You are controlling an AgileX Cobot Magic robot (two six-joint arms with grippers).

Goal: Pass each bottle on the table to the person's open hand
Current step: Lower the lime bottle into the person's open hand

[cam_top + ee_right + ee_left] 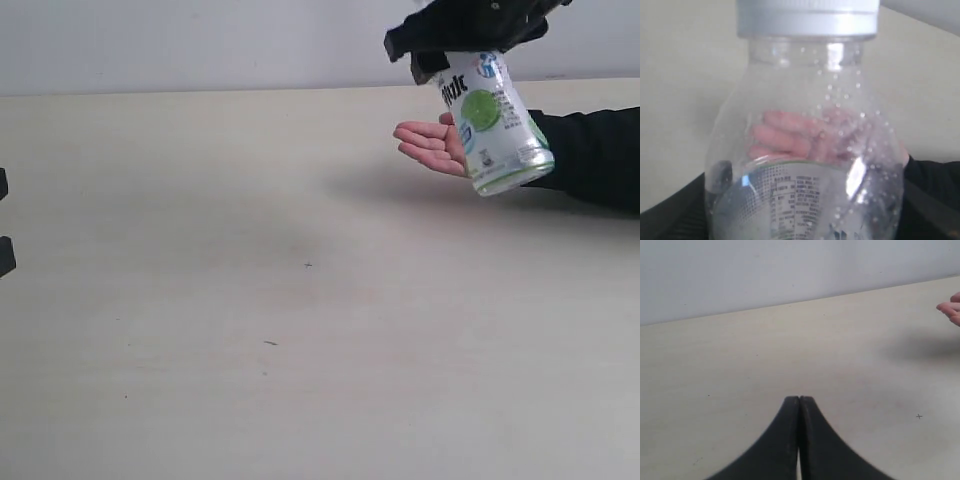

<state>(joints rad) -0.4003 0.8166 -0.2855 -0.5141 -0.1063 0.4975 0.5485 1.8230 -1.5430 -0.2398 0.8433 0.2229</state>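
A clear bottle (495,125) with a green-lime label hangs tilted in the air, my right gripper (455,55) shut on its upper part. It hovers right at the person's open hand (432,145), which lies palm-up just above the table (250,330). In the right wrist view the bottle (805,165) fills the frame with its white cap (807,17) at the top, and the hand's fingers (790,135) show through the plastic. My left gripper (799,400) is shut with nothing in it, well above the table; only its edge (4,220) shows at the far left.
The person's black sleeve (595,155) reaches in from the right edge. The person's fingertips (952,310) show at the side of the left wrist view. A pale wall (200,40) runs behind the table's far edge.
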